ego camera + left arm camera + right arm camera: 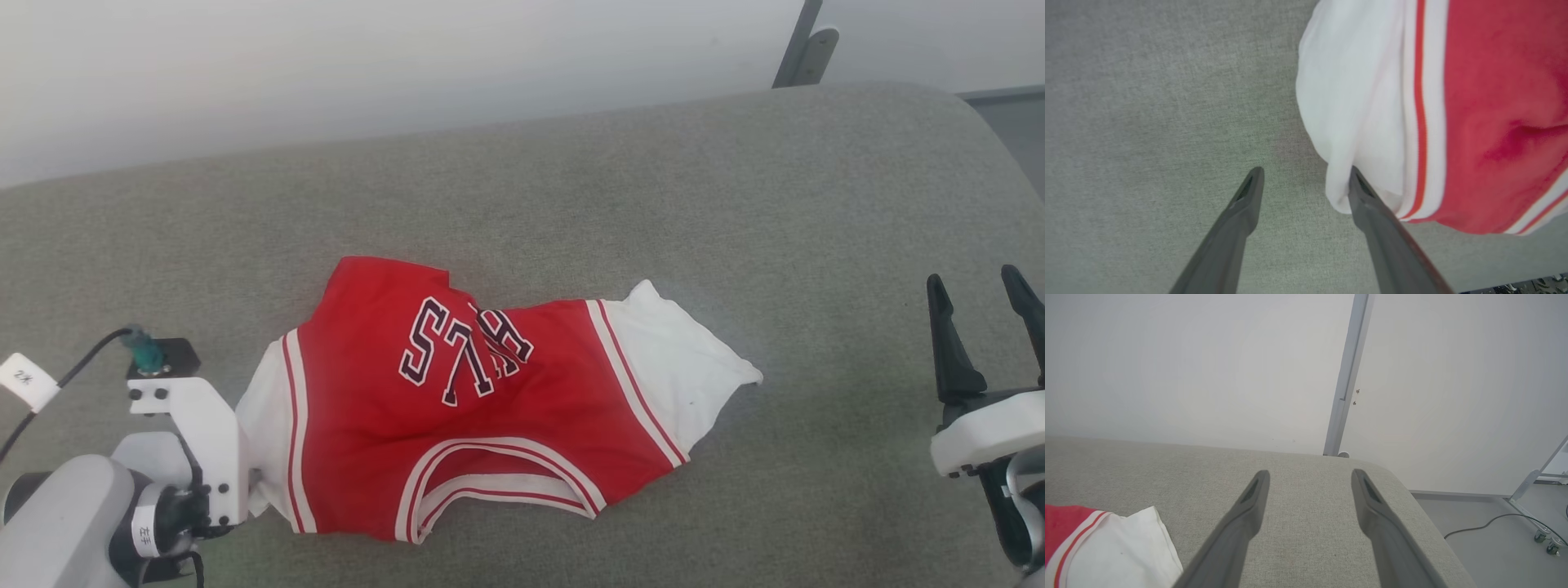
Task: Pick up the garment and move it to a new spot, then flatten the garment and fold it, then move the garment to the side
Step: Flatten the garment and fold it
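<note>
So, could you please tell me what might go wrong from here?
The open left tool has one finger seemingly against the white sleeve of the garment; pulling away could snag and drag it. The chest is bunched across the lettering, so folding now would likely trap creases.

Under the left claw [1304, 171], whose fingers are spread, the counter [735, 204] is bare, and it stays free ahead of the claw and on its outer side. On its inner side the garment [457, 408] bars the way, and the white sleeve edge touches one finger. The right claw [973, 278], fingers apart, has open counter ahead of it and between it and the garment's other sleeve. Beyond that claw the counter's rounded corner ends near a wall [326, 65] and a slanted metal post [804, 49].
</note>
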Controlling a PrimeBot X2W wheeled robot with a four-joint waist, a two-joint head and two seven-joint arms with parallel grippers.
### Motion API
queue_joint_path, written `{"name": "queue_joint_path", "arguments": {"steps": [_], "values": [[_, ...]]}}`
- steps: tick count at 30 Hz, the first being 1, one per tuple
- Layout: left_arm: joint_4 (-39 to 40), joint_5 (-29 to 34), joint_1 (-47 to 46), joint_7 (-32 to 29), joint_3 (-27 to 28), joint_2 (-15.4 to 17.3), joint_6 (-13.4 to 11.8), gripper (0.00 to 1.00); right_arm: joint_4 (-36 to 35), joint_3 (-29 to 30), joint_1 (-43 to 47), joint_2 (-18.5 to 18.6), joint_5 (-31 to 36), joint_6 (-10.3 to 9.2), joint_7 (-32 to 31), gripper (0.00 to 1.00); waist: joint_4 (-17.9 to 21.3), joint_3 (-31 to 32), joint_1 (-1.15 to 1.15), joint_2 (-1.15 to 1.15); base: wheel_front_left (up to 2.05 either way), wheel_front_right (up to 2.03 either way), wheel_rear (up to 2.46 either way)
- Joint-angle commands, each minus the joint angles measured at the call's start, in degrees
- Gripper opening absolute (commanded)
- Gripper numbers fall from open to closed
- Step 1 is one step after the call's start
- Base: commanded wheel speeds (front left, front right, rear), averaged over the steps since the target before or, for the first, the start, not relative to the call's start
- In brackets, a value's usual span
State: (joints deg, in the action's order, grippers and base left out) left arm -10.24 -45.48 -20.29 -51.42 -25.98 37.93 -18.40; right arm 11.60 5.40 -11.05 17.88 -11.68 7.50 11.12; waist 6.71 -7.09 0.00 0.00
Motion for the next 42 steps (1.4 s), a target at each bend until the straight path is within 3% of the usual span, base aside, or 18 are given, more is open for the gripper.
{"name": "queue_joint_path", "arguments": {"steps": [1, 5, 6, 7, 9, 16, 27, 31, 37, 42], "values": [[-0.4, -0.4, 0.5, 0.2, 0.4, -0.1, -0.5, 1.0, -0.4, -0.1, 0.4, 0.0, -0.3, -0.02, -0.2, 1.0, 0.2, -0.2, 0.0, 0.0, 0.0, 0.0, 0.0], [-1.2, -0.7, 1.3, 0.5, 0.2, -0.5, -0.3, 0.87, -0.7, 0.0, 0.4, 0.3, -0.5, -0.02, -0.3, 1.0, 0.5, -0.8, 0.0, 0.0, 0.0, 0.0, 0.0], [-1.4, -0.9, 1.3, 0.6, 0.2, -0.9, -0.3, 0.69, -0.7, 0.1, 0.4, 0.4, -0.5, -0.02, -0.4, 1.0, 0.6, -1.0, 0.0, 0.0, 0.0, 0.0, 0.0], [-1.7, -1.2, 1.3, 0.6, 0.2, -1.3, 0.1, 0.33, -0.7, 0.1, 0.4, 0.4, -0.6, -0.02, -0.4, 1.0, 0.6, -1.1, 0.0, 0.0, 0.0, 0.0, 0.0], [-2.2, -1.6, 1.3, 0.9, -0.1, -1.5, 0.9, 0.0, -0.8, 0.0, 0.4, 0.5, -0.7, -0.02, -0.3, 1.0, 0.7, -1.3, 0.0, 0.0, 0.0, 0.0, 0.0], [-2.4, -1.2, 0.4, 0.9, -0.4, -0.8, 1.7, 0.0, -0.9, 0.5, 0.5, 1.0, -0.8, -0.02, -0.3, 1.0, 0.4, -1.6, 0.0, 0.0, 0.0, 0.0, 0.0], [1.2, 2.5, -0.5, -1.3, -1.2, 3.0, -2.0, 0.0, -1.4, 1.2, 0.8, 1.2, -0.6, -0.02, -0.8, 1.0, -0.5, -1.9, 0.0, 0.0, 0.0, 0.0, 0.0], [1.5, 1.3, 0.9, -1.3, -0.8, 2.2, -2.7, 0.0, -1.3, 1.1, 0.6, 1.0, -0.6, -0.02, -0.9, 1.0, -0.5, -2.0, 0.0, 0.0, 0.0, 0.0, 0.0], [1.6, 0.6, 1.1, 0.3, 0.0, 1.6, -2.2, 0.0, -1.1, 1.2, 0.5, 0.9, -0.6, -0.02, -0.9, 1.0, -0.4, -2.2, 0.0, 0.0, 0.0, 0.0, 0.0], [7.6, 1.0, -1.8, 2.4, 0.1, 0.8, -0.4, 0.0, -0.9, 1.6, 0.6, 1.2, -0.6, -0.02, -0.8, 1.0, -0.4, -2.1, 0.0, 0.0, 0.0, 0.0, 0.0]]}}
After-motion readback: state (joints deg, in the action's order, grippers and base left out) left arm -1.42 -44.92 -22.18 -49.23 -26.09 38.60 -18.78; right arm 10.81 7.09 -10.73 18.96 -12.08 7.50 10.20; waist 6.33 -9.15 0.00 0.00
